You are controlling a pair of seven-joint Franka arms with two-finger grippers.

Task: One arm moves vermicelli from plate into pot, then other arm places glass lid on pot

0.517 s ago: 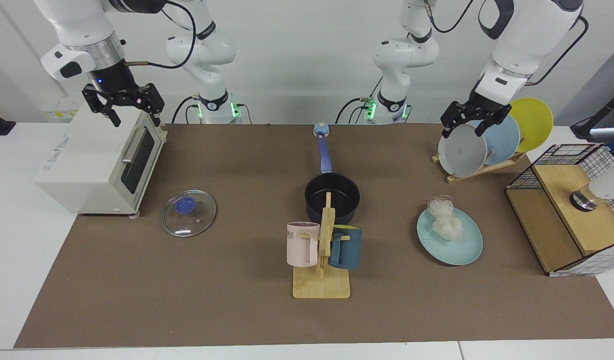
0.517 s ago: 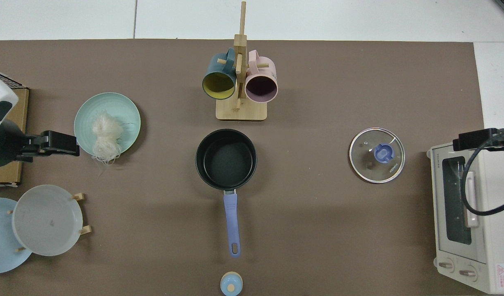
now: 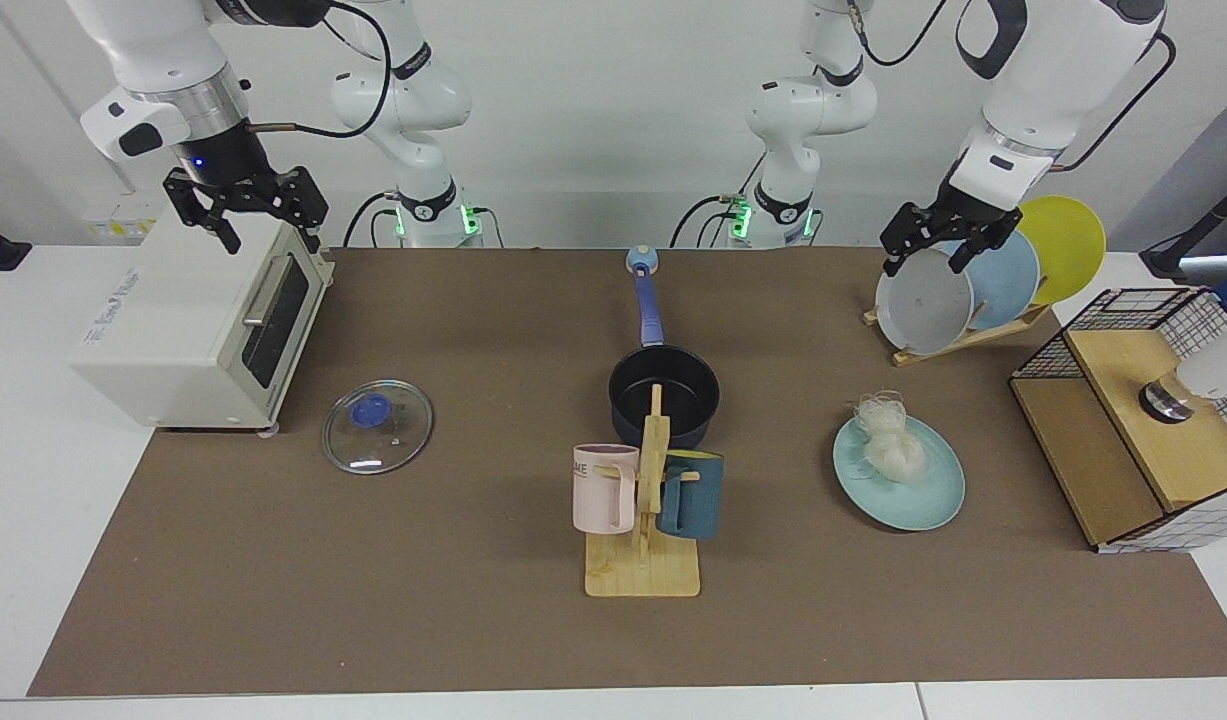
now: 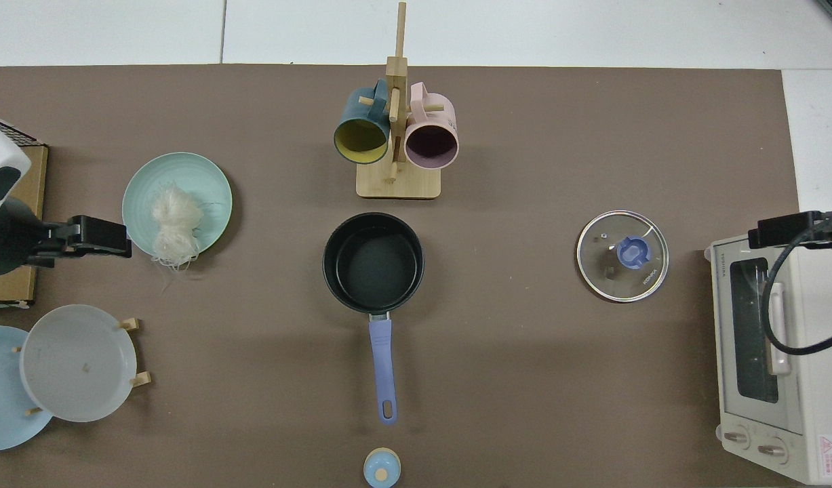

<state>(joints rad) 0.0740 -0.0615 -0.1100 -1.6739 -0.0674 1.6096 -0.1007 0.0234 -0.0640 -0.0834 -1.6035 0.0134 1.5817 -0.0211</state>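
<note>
The vermicelli (image 3: 888,440) (image 4: 175,220) lies as a whitish tangle on the far side of the teal-green plate (image 3: 923,500) (image 4: 199,176). The black pot (image 3: 664,395) (image 4: 373,261) stands empty mid-table, its blue handle (image 3: 650,310) pointing toward the arms. To one side, the glass lid (image 3: 377,425) (image 4: 622,255) lies flat on the mat, blue knob up. My left gripper (image 3: 925,262) (image 4: 93,237) hangs open and empty in front of the plate rack, beyond the teal plate. My right gripper (image 3: 271,232) (image 4: 792,229) hovers open and empty over the toaster oven, to the side of the lid.
A wooden mug rack (image 3: 643,560) with a pink and a dark blue mug stands just in front of the pot. A white toaster oven (image 3: 203,320) sits beside the lid. A rack (image 3: 958,340) holds grey, sky-blue and yellow plates. A wire-and-wood box (image 3: 1133,430) stands at the mat's edge.
</note>
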